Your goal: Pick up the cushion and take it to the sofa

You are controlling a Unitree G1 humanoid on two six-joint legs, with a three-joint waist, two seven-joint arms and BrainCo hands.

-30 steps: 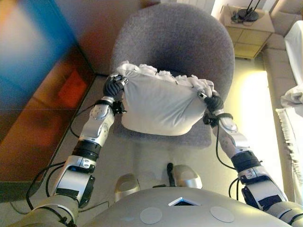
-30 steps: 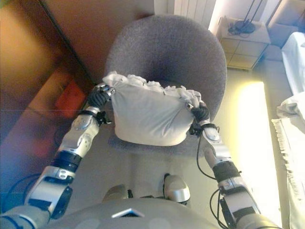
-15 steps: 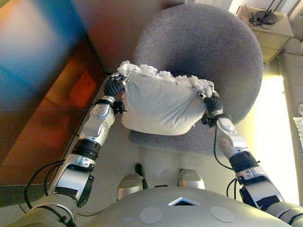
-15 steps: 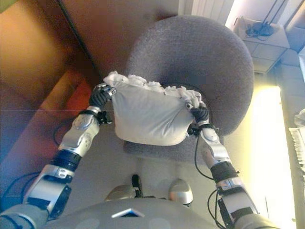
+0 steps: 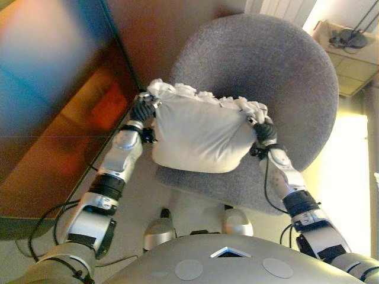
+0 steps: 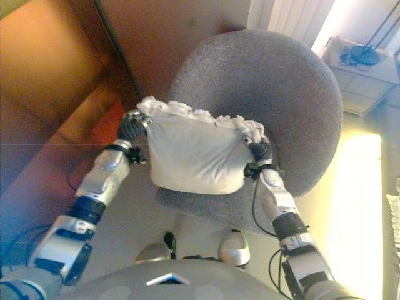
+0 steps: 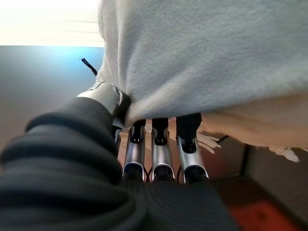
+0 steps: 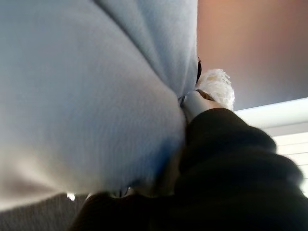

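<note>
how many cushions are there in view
1. The white frilled cushion hangs above the grey round chair, held at its two upper corners by the left hand and the right hand. Any others would be out of view.

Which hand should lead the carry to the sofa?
Neither alone: the left hand and the right hand each pinch an upper corner of the white cushion, which hangs over the grey armchair. Carry with both.
</note>
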